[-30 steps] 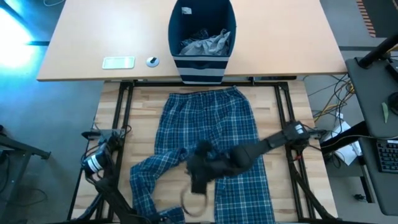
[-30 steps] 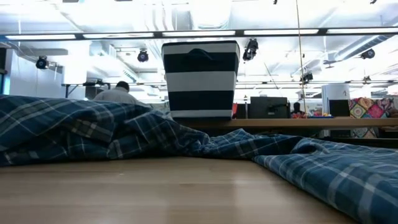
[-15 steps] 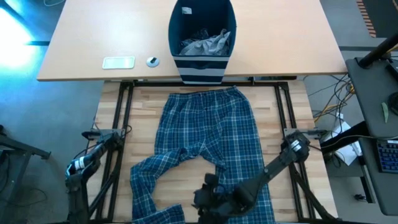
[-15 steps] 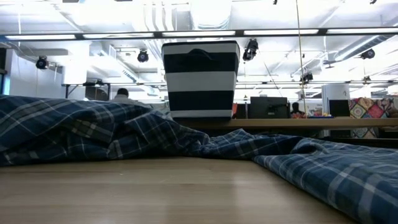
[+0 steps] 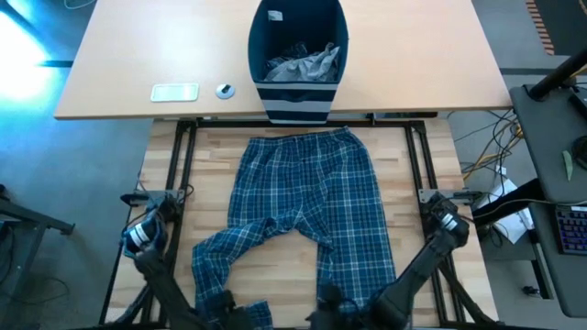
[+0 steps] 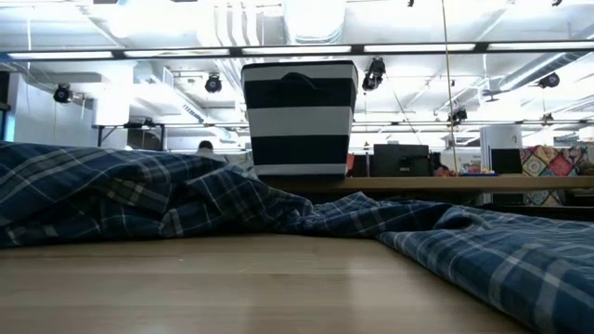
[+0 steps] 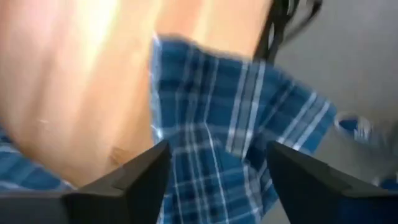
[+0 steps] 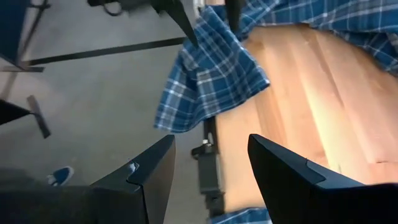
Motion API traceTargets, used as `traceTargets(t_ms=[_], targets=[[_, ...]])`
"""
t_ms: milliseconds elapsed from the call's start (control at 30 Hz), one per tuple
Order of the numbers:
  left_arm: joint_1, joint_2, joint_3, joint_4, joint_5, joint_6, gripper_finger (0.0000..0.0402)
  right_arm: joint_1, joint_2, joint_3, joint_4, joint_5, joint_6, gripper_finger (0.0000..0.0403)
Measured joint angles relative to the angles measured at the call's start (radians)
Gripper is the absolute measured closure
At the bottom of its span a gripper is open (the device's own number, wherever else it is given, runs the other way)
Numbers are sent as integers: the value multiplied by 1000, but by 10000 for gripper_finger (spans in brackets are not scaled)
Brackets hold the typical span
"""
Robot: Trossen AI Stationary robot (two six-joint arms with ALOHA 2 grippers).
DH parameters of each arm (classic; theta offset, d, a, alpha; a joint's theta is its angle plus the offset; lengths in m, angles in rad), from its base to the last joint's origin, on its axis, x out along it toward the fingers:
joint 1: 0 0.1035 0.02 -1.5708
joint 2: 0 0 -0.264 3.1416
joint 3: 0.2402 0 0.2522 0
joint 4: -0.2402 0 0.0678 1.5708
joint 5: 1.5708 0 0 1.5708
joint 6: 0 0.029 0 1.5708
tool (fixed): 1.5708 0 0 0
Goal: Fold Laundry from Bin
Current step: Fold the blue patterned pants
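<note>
Overhead camera looks straight down; low camera looks level across the table; both wrist cameras look closely at the plaid trousers [image 5: 307, 215], shared by all.

The robot has 2 dark, slim arms. The left arm [image 5: 147, 252] carries a pale blue-white band near 1 joint. The right arm [image 5: 431, 247] has a boxy grey joint. Each wrist ends in 2 matte black, wedge-shaped fingers [image 8: 152, 177].

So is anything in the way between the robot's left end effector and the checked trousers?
Nothing visible is. The left end effector hangs open right above the plaid trousers at the table's near edge, with only air between them.
</note>
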Motion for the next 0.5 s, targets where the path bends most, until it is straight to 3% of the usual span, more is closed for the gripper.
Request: traceTargets(t_ms=[200,400,500], targets=[[71,-56,-200,245,100,65,127,16,-33,0,-22,7,-1,204],[149,-99,-362,387,145,87,142,16,-42,0,-21,10,-31,204],[176,-101,-393,377,185,92,148,16,-42,0,-25,10,-34,204]])
